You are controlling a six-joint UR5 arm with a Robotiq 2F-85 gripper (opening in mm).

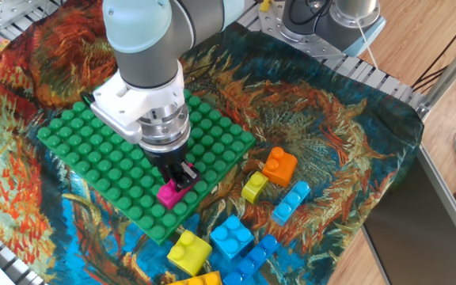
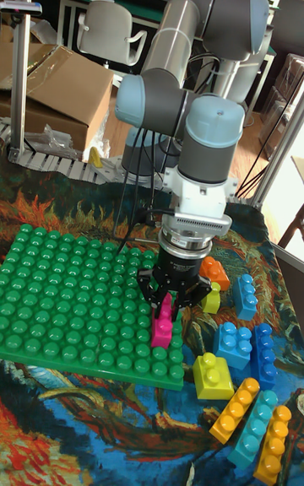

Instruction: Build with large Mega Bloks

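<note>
A magenta oblong Mega Blok [image 1: 172, 191] [image 2: 162, 331] stands on the near right corner area of the green studded baseplate [image 1: 93, 150] [image 2: 67, 283]. My gripper [image 1: 180, 175] [image 2: 167, 307] points straight down over it, its fingers shut on the brick's upper end. Loose bricks lie on the cloth to the right of the plate: orange [image 1: 279, 166], small yellow [image 1: 254, 187], light blue [image 1: 291, 202], blue [image 1: 231, 236] and a yellow one [image 1: 189, 252]. The brick's far side is hidden behind the fingers.
More oblong bricks lie near the front edge: yellow [image 2: 236, 408], light blue [image 2: 257, 425], orange [image 2: 273, 444]. A patterned cloth covers the table. My own base [image 1: 323, 20] stands at the back, and the table's right edge [image 1: 418, 158] drops off.
</note>
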